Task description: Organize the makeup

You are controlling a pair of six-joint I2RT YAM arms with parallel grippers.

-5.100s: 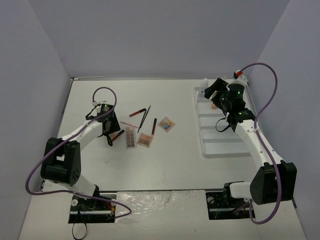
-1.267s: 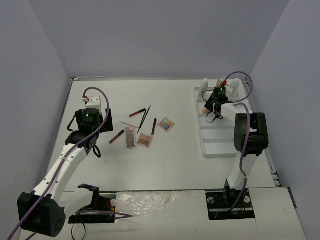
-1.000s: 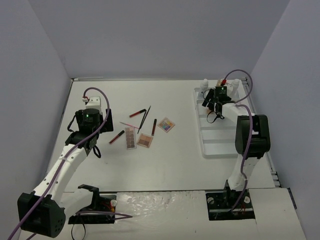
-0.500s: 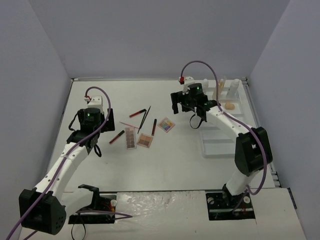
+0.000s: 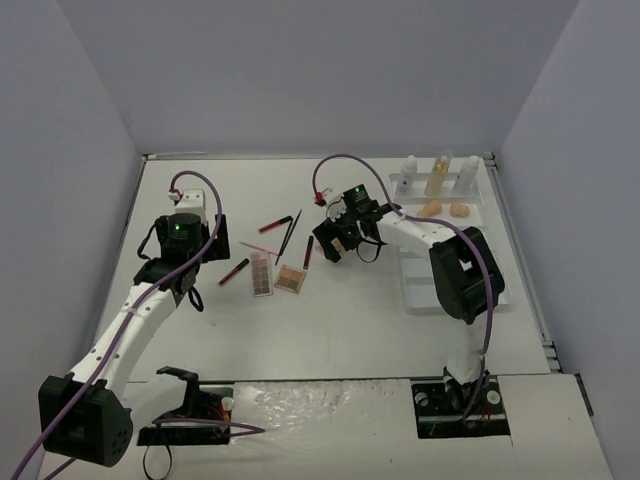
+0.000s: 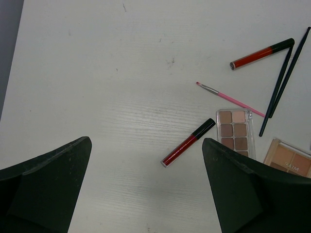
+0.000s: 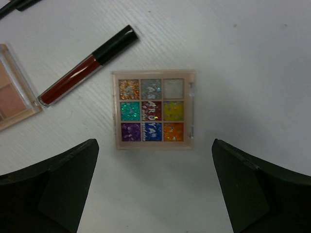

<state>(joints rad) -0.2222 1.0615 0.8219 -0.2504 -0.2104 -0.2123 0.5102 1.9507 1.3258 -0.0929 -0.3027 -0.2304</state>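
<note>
Sitting in tray: 3 bottles & 2 sponges.

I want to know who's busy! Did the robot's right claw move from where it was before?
Yes. The right claw left the white compartmented tray and swung left; it now hovers open above the square glittery multicoloured eyeshadow palette.

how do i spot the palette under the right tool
Left of the white compartmented tray, among the loose makeup, find the small square plastic palette beside a black-capped red lip tube. Only it has nine glittery multicoloured pans; neighbouring palettes are beige-brown.
</note>
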